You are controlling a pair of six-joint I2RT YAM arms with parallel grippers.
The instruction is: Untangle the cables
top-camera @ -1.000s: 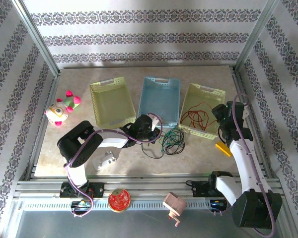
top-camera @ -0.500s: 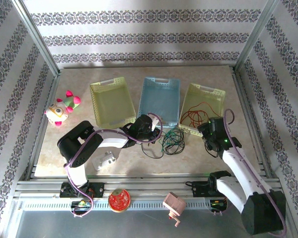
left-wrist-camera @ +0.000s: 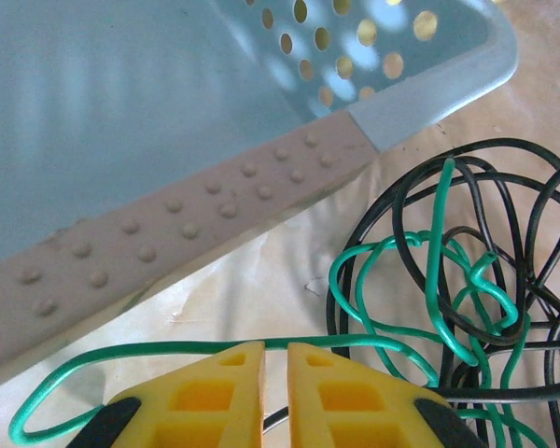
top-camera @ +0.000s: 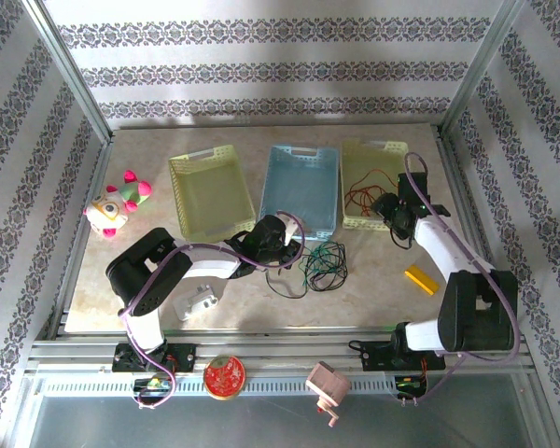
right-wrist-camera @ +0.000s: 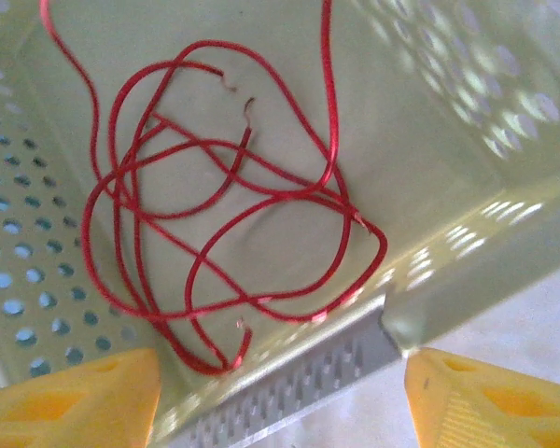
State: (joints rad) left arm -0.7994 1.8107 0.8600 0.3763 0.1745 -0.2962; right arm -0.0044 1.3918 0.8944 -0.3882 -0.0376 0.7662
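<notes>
**Workspace Status: Cable Sorting Station**

**Table** (top-camera: 373, 299). It carries all items listed below.

**Arms.** The left arm (top-camera: 159, 271) reaches from the near left corner toward the table centre. The right arm (top-camera: 457, 261) reaches from the near right corner toward the near part of the right yellow basket.

**Baskets.** Three stand in a row along the far half of the table. The left yellow basket (top-camera: 210, 196) is left of centre and holds no cable. The blue basket (top-camera: 299, 191) is at centre. The right yellow basket (top-camera: 387, 163) stands near the far right corner.

**Plush toy** (top-camera: 117, 205). It lies near the left edge.

**Cables.** The green-black tangle (top-camera: 322, 266) lies on the table at centre, just beside the near right corner of the blue basket. The red cable (top-camera: 359, 196) lies in loose loops inside the right yellow basket.

**Yellow block** (top-camera: 420, 279). It lies on the table near the right edge.

**Grippers.**
- The left gripper (left-wrist-camera: 275, 355) is at the tangle, jaws nearly together with a narrow slit. A green strand (left-wrist-camera: 438, 243) crosses at the tips. Whether it is pinched cannot be told.
- The right gripper (right-wrist-camera: 280, 364) is at the near wall of the right yellow basket, jaws spread wide, holding nothing.
</notes>
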